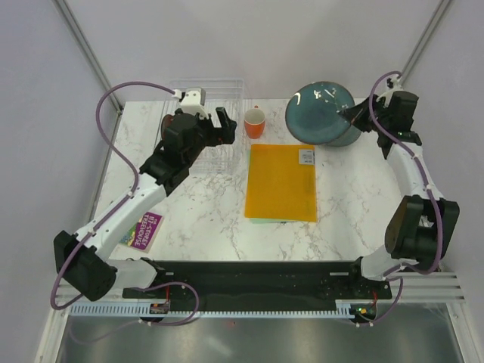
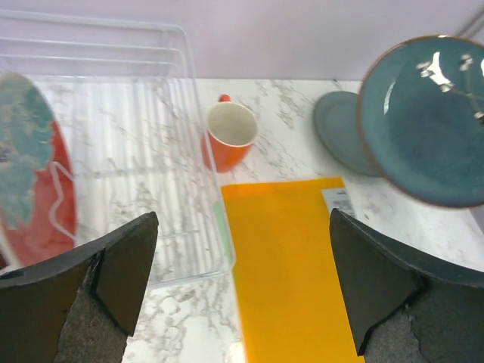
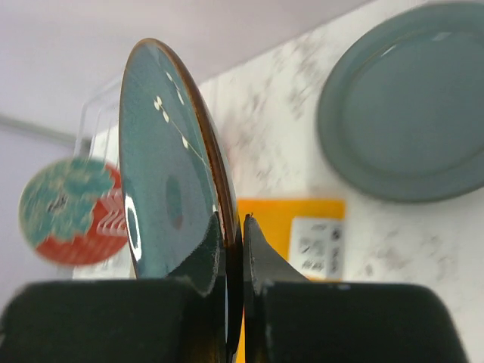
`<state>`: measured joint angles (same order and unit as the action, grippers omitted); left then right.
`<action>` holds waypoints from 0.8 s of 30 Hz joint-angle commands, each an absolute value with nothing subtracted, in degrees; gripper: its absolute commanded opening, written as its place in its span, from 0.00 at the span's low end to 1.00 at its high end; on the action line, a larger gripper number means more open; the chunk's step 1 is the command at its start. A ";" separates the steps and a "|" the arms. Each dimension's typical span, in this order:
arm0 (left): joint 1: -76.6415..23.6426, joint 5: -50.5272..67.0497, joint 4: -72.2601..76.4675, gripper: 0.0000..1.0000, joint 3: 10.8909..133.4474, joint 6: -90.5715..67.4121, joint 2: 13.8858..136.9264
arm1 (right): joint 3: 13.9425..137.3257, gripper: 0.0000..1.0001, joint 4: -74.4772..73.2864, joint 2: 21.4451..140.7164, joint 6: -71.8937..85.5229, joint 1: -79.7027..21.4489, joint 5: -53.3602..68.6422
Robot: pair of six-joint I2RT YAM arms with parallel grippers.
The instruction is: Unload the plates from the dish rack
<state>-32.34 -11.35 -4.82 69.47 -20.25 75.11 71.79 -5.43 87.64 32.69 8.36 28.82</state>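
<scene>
An orange cup (image 1: 255,122) stands upright, mouth up, on the white marble table (image 1: 204,212), toward 12 o'clock from the table's middle in the top view. Just at its 5 o'clock lies a flat orange-yellow folder (image 1: 281,181) with a white label (image 1: 306,156) in its 1 o'clock corner. A purple card (image 1: 144,229) with white print lies well apart, at the folder's 8 o'clock

Red patterned plate (image 2: 34,178) cut by left edge
</scene>
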 commanded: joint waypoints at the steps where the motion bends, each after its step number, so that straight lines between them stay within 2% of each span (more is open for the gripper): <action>1: -32.34 -22.74 -5.19 1.00 67.42 -11.70 70.41 | 83.22 0.00 -4.13 94.47 33.05 12.38 25.93; 5: -32.26 -27.85 -5.18 1.00 65.83 -10.11 68.56 | 90.15 0.00 -3.96 102.64 33.57 14.32 25.49; 12: -31.73 -29.88 -5.10 1.00 63.64 -7.03 67.94 | 96.93 0.00 -0.88 115.82 34.19 16.08 25.58; 24: -30.32 -33.14 -4.48 1.00 62.93 -6.94 71.28 | 106.70 0.00 -0.97 128.31 34.01 16.44 25.40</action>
<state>-30.55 -30.50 -6.09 63.31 -9.26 70.02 100.55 -8.99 128.60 31.38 16.08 21.80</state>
